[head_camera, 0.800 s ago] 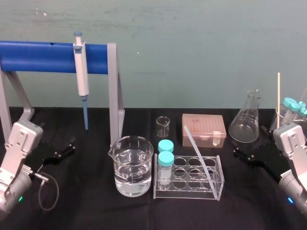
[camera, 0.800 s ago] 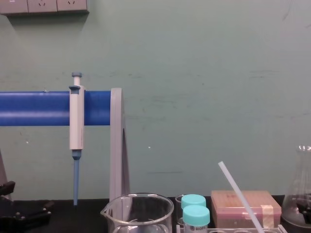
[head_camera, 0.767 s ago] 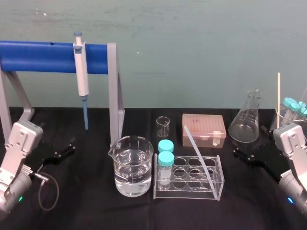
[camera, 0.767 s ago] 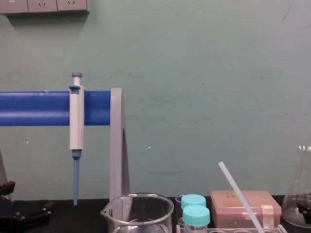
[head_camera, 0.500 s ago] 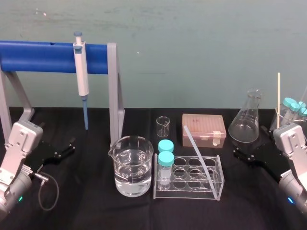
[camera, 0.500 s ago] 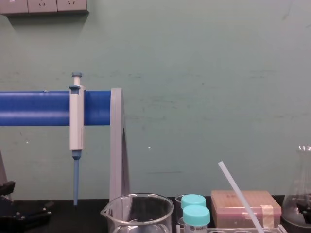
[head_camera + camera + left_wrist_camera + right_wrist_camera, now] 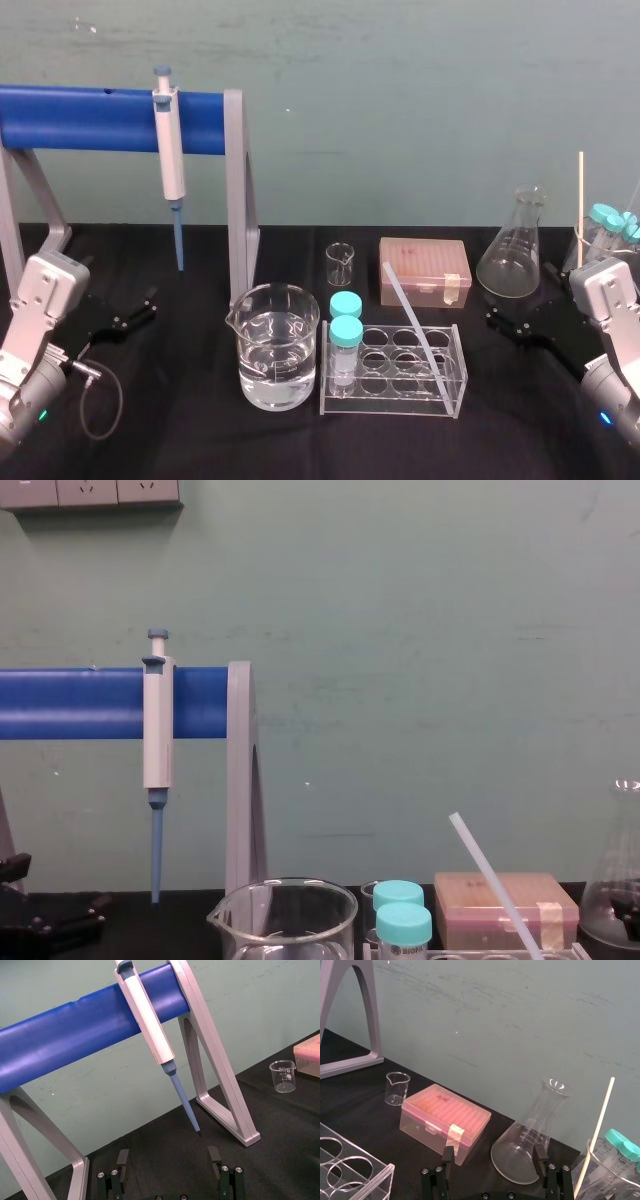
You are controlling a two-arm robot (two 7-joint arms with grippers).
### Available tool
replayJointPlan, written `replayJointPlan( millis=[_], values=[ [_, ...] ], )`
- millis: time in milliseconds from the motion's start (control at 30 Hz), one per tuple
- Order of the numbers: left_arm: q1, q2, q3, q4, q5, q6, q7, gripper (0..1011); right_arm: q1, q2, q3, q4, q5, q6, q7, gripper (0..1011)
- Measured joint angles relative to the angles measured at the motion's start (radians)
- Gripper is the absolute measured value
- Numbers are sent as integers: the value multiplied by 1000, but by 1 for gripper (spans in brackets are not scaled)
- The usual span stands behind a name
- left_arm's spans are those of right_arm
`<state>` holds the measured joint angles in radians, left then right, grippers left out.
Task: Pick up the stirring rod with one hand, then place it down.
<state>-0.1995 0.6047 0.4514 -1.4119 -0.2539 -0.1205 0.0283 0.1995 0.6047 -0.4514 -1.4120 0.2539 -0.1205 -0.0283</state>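
Observation:
The stirring rod (image 7: 405, 310) is a translucent white rod that leans in the clear tube rack (image 7: 455, 385) at the table's middle. Its upper end points back and to the left; the chest view shows the stirring rod (image 7: 488, 872) slanting up. My left gripper (image 7: 135, 312) rests low on the black table at the left, well away from the rod. In the left wrist view the left gripper (image 7: 168, 1160) is open and empty. My right gripper (image 7: 512, 322) sits at the right, in front of the conical flask (image 7: 512, 250). Its wrist view shows the right gripper (image 7: 494, 1156) open and empty too.
A water-filled beaker (image 7: 275, 345) stands left of the rack, which holds two teal-capped tubes (image 7: 346, 335). Behind are a small beaker (image 7: 340, 263) and a pink tip box (image 7: 425, 270). A pipette (image 7: 170, 160) hangs on the blue stand (image 7: 90, 118). A thin stick (image 7: 580, 195) stands with capped tubes far right.

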Motion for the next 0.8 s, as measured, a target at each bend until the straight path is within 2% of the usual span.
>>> replayJointPlan(
  millis=[800],
  values=[
    [0,0,0,0,0,0,0,1000,0,0,0,0,0,0,0,1000]
  ],
)
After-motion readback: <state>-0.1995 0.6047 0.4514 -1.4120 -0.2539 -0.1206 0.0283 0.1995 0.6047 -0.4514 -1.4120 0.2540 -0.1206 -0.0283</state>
